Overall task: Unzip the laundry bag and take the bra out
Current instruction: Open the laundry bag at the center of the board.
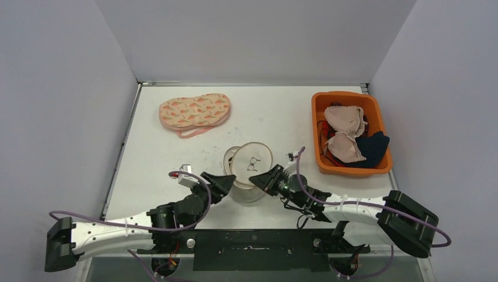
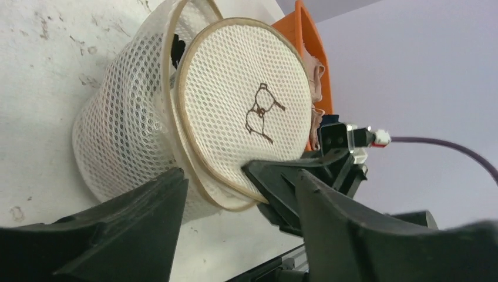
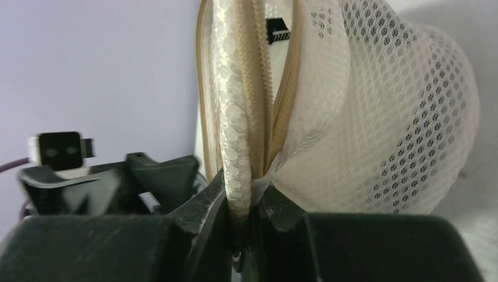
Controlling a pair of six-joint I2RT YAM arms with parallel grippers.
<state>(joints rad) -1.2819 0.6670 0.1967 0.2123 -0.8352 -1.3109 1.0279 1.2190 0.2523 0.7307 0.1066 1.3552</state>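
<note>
Near edge: both arms reach in to the laundry bag (image 1: pixel 246 187), which sits mid-table just beyond the bases.

Left gripper (image 1: pixel 226 181): fingers (image 2: pixel 135 229) spread fairly wide, holding nothing. The tips are at the bag's near-left upper rim; can't tell if they touch the mesh.

Right gripper (image 3: pixel 244 197): fingers pinched tight on the bag's zipper seam at the lid rim, near-right side of the bag.

Bag: short white mesh cylinder, base down on the table (image 1: pixel 152 153). Its long axis is roughly vertical with a slight lean. The round lid (image 2: pixel 235 100) points up and is tilted, with a small brown line drawing on it.

Zipper (image 3: pixel 258 88): parted above the pinch point, with the two tooth rows splayed into a gap. The lid is lifted clear of the wall on the far-left side.

Through the gap only a small black piece (image 3: pixel 277 29) shows. Can't make out a bra inside.

Further back:
- Far left: a peach patterned fabric piece (image 1: pixel 195 110) lies flat, long axis left-right, well apart from the bag.
- Far right: an orange bin (image 1: pixel 320 106) holds one pale bra (image 1: pixel 345 120) and a dark garment (image 1: pixel 373 147).
</note>
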